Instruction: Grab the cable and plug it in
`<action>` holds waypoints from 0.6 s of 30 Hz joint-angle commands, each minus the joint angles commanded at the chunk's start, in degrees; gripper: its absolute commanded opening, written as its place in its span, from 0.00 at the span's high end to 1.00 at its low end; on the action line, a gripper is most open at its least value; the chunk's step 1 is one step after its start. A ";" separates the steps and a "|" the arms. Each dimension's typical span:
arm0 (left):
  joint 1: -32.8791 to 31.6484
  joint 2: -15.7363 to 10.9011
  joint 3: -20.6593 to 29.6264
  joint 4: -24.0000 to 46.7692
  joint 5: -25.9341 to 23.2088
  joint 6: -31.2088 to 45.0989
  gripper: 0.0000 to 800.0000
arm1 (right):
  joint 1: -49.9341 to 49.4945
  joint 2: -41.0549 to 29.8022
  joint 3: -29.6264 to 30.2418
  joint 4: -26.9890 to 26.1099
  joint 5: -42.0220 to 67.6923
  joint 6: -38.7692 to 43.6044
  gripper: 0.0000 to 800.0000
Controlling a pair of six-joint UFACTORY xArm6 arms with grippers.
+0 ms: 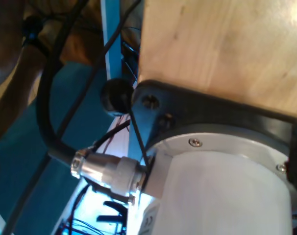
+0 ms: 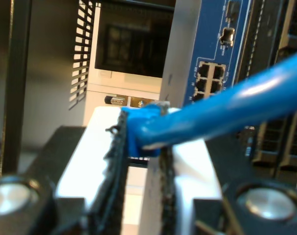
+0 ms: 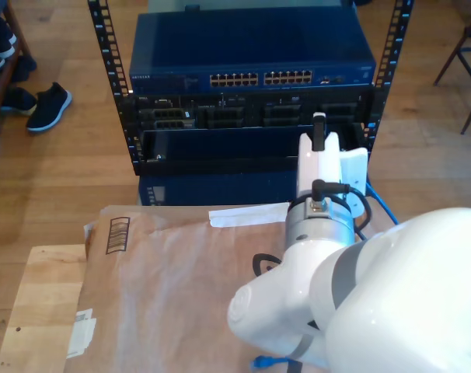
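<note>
Grab is done: my second gripper [image 2: 141, 147] has its jaws clamped on the cable [image 2: 227, 107] right behind the plug end, which pokes out just past the pads. The blue cable runs back out of the jaws and off frame.

In the exterior view that arm reaches toward the rack [image 3: 251, 101], gripper [image 3: 319, 140] near the rack's front at the exterior view's right. A stretch of cable [image 3: 378, 203] trails down beside the arm, and a bit more [image 3: 265, 362] shows low in that view under the arm.

Second wrist view puts a block of ports [image 2: 207, 81] on the blue switch [image 2: 222, 54] ahead of the plug, still apart from it. Plug orientation is too blurred to call.

My first gripper: jaws not visible from its wrist view, can't tell their state. It's looking at a wooden board [image 1: 222, 49] and a white arm base [image 1: 222, 191].

Left: line up with a port, push in until seated, release.
</note>
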 joint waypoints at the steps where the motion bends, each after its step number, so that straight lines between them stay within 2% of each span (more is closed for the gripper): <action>1: 0.00 0.00 0.18 0.00 0.00 0.79 0.00 | -0.44 0.09 0.18 0.00 0.18 0.00 1.00; 4: 0.88 0.18 1.32 0.00 -0.79 1.76 0.00 | -1.14 0.18 0.53 0.00 0.53 0.09 1.00; 7: 2.73 0.26 4.48 0.18 -7.03 2.11 0.00 | -1.14 0.18 0.09 0.09 0.62 0.09 1.00; 11: 4.92 0.70 4.84 -0.44 -8.53 5.36 0.00 | -1.14 0.00 0.00 0.00 0.53 0.09 1.00; 14: 5.54 4.31 6.95 -0.70 -13.89 6.33 0.00 | -1.23 -0.09 0.18 0.09 0.44 0.09 1.00; 18: 7.74 5.10 6.68 -0.53 -14.07 6.51 0.00 | -0.79 0.00 0.35 0.00 0.44 0.09 1.00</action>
